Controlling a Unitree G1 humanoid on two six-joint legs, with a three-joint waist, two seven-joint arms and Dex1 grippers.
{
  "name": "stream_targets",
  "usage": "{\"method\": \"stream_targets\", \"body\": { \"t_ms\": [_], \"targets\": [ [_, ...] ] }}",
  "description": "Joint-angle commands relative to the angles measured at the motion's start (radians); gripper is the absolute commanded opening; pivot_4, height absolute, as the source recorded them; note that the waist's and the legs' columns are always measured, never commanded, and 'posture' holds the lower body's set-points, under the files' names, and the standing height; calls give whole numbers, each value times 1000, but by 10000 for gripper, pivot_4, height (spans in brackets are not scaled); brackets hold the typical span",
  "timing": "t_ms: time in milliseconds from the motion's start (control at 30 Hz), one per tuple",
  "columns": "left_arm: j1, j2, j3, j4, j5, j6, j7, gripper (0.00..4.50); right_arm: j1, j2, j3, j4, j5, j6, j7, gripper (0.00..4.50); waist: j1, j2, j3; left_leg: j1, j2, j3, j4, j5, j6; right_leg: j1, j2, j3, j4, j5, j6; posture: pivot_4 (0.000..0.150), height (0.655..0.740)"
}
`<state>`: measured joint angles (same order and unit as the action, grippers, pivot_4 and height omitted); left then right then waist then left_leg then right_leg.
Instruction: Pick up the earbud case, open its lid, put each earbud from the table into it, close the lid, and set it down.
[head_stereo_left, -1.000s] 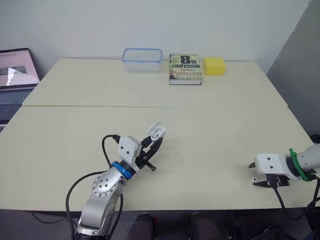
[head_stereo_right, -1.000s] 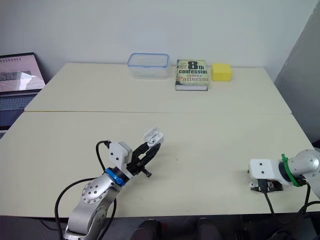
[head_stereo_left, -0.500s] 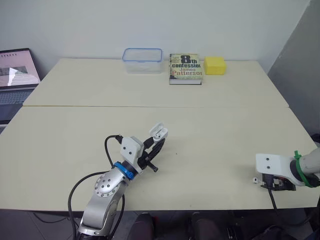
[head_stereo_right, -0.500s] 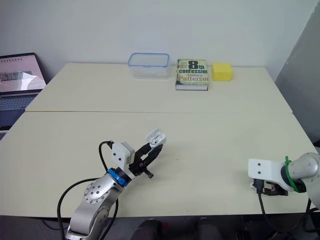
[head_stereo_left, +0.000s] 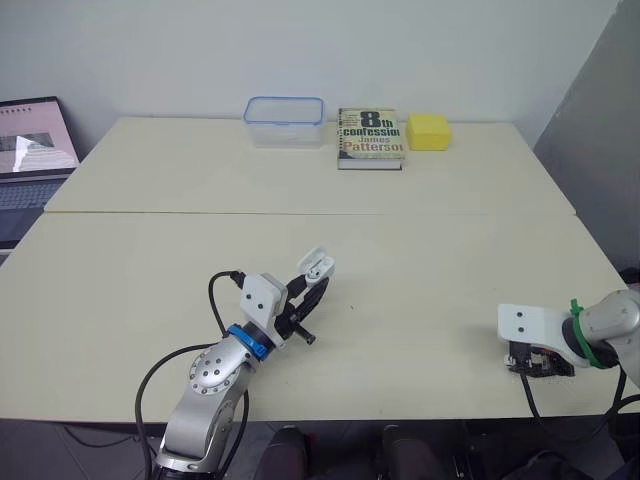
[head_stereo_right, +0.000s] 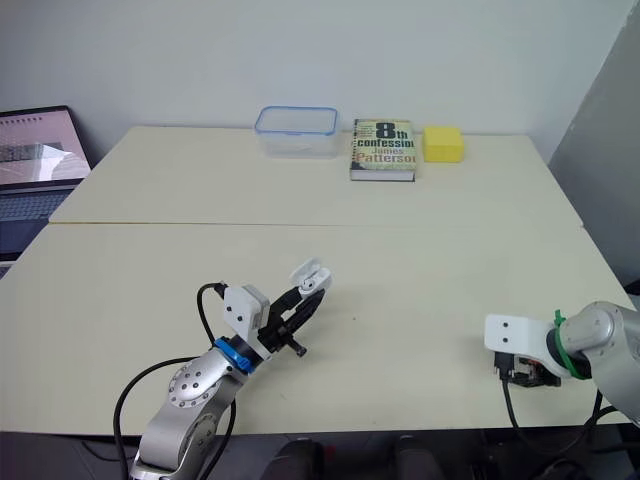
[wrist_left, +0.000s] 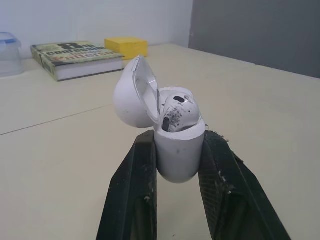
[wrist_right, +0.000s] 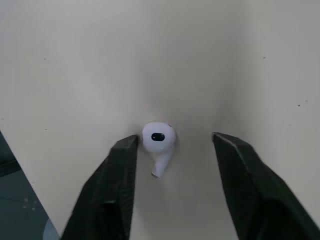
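My left gripper (wrist_left: 177, 141) is clamped on the earbud case (wrist_left: 176, 155), both black fingers (wrist_left: 131, 185) pressed to its sides, and I'm holding it well above the table (head_stereo_left: 420, 260), near the middle. The case stands upright in my grip with its lid (wrist_left: 134, 92) swung open and tipped back. One earbud (wrist_left: 176, 114) sits in a slot, its rounded head poking out.

Over on the other side, my right gripper (wrist_right: 175, 141) is down at the table near the front right corner, jaws wide. The second earbud (wrist_right: 158, 138) lies on the surface between the fingers, hard up against one and with a clear gap to the other.

Far back on the table sit a clear container (head_stereo_left: 285, 121), a book (head_stereo_left: 371, 137) and a yellow block (head_stereo_left: 428, 131).
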<state>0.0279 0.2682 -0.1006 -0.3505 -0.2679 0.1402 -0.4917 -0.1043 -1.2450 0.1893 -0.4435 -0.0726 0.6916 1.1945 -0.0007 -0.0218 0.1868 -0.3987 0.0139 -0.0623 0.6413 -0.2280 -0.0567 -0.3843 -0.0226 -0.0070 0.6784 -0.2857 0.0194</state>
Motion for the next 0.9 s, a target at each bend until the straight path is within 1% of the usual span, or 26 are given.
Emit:
{"method": "stream_targets", "body": {
  "t_ms": [33, 100, 133, 333, 433, 533, 600, 667, 733, 800, 900],
  "targets": [
    [-4, -1, 2, -32, -1, -16, 0, 7475, 5, 6, 14, 14, -3, 5, -10, 12949, -1, -1, 0, 0, 0, 0, 0, 0, 0, 0, 0, 0, 0, 0, 0, 1500, 7278],
    [-5, -1, 2, -29, -1, -17, -1, 7476, 6, 6, 13, 13, -1, 2, -8, 6026, -1, -1, -1, 1, 0, 0, 0, 0, 0, 1, 0, 0, 0, 0, 0, 1500, 7278],
    [-7, -1, 2, -27, -1, -18, -2, 7476, 5, 5, 11, 14, 1, -3, -7, 3919, -1, -1, -1, 1, 0, 0, 1, 0, 0, 1, 0, 0, 0, 0, 0, 1500, 7278],
    [-13, 0, 4, -15, -3, -24, -9, 7475, -17, 3, -44, 26, 27, -62, -11, 3903, -1, -1, -1, 1, 0, 0, 1, 0, 0, 1, 0, 0, 0, 0, 0, 1500, 7278],
    [-18, 1, 8, -8, -5, -29, -14, 7475, -67, 65, -114, 11, 108, -77, -18, 3903, -2, -1, 0, 0, 0, 0, 1, 0, 0, 0, 0, 0, 0, 0, 0, 1500, 7278],
    [-25, -2, 10, -6, -14, -33, -22, 7475, -160, 204, -173, -26, 224, -58, -58, 3903, -4, -1, 0, 0, 0, 1, 0, 0, 0, -1, 1, 1, 1, 0, 0, 1500, 7278],
    [-33, -5, 8, -2, -19, -38, -31, 7475, -221, 334, -194, -44, 292, -58, -119, 3903, -3, -2, 0, -1, 1, -1, 0, 0, 0, -1, 1, 0, 1, 0, 0, 1500, 7278],
    [-46, -8, 3, 1, -22, -41, -41, 7475, -263, 508, -223, -50, 376, -110, -198, 3903, -2, -1, 0, -1, 1, -2, -1, 0, 0, -1, 2, -1, 1, 0, 0, 1500, 7278],
    [-56, -9, 3, 8, -24, -44, -47, 7476, -290, 632, -224, -54, 403, -152, -270, 3903, -2, -1, 0, -1, 1, -2, -1, 0, 0, -1, 2, -2, 0, 0, 0, 1500, 7278],
    [-66, -10, 4, 14, -24, -47, -53, 7476, -310, 727, -203, -69, 411, -153, -342, 3903, 0, -1, 1, -2, 0, -2, -1, 0, 0, -1, 1, -1, 1, 0, 0, 1500, 7278],
    [-81, -11, 3, 23, -24, -50, -63, 7475, -329, 851, -158, -55, 391, -214, -436, 3903, -1, -1, 1, -2, 0, -2, 0, 0, 0, -1, 1, -1, 1, 0, 0, 1500, 7278]
  ]
}}
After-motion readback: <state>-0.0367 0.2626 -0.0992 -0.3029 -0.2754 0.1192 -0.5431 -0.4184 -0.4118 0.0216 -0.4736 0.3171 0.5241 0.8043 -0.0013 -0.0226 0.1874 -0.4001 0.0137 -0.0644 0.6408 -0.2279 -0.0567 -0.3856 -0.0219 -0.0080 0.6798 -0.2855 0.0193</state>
